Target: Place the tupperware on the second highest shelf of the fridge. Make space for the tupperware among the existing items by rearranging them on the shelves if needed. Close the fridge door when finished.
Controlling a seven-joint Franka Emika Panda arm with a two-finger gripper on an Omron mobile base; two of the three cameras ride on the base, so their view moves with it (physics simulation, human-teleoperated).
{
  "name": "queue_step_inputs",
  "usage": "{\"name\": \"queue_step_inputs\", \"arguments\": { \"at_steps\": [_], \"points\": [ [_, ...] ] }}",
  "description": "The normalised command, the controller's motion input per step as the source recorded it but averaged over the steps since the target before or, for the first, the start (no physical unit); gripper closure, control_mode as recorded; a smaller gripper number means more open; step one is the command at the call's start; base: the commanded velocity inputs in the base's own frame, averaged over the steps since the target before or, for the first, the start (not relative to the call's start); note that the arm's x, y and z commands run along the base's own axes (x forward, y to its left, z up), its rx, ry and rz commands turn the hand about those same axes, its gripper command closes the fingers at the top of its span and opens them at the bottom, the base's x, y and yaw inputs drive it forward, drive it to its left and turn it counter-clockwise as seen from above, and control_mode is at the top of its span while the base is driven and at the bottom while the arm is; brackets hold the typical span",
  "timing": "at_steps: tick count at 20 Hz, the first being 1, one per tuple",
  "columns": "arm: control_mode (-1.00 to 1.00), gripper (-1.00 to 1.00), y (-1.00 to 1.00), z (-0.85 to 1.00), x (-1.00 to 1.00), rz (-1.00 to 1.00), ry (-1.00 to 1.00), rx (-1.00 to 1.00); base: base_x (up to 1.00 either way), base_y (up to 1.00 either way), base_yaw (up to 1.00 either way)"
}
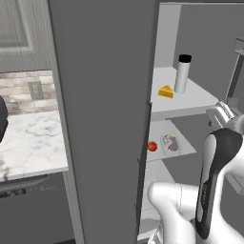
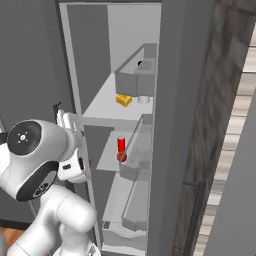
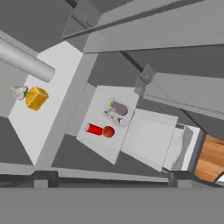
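Tall dark grey fridge (image 1: 102,119) open, pale grey-white interior in view. Small shallow grey translucent tupperware (image 1: 170,142) with food and green sprig sits on lower pale flat shelf (image 1: 188,143), just beside small red tomato (image 1: 152,146); small red can (image 3: 93,129) next to tomato. On shelf above: yellow cheese wedge (image 1: 166,91) near tall silver cylinder with black cap (image 1: 182,73). White arm's gripper (image 1: 223,113) outside fridge, apart from tupperware; jaws wide apart, holding nothing.
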Motion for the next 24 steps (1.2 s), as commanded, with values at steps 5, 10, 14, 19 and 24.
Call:
{"name": "queue_step_inputs", "arguments": {
  "at_steps": [5, 10, 14, 19, 24],
  "points": [
    [-1.00, -1.00, 0.29, 0.14, -0.13, 0.11, 0.13, 0.00, 0.00, 0.00, 0.00],
    [-1.00, -1.00, 0.00, 0.01, 0.00, 0.01, 0.03, 0.00, 0.00, 0.00, 0.00],
    [-1.00, -1.00, 0.00, 0.00, 0.00, 0.00, 0.00, 0.00, 0.00, 0.00, 0.00],
    [1.00, -1.00, 0.00, 0.00, 0.00, 0.00, 0.00, 0.00, -0.16, -0.01, 0.00],
    [1.00, -1.00, 0.00, 0.00, 0.00, 0.00, 0.00, 0.00, -0.80, -0.07, 0.01]
  ]
}}
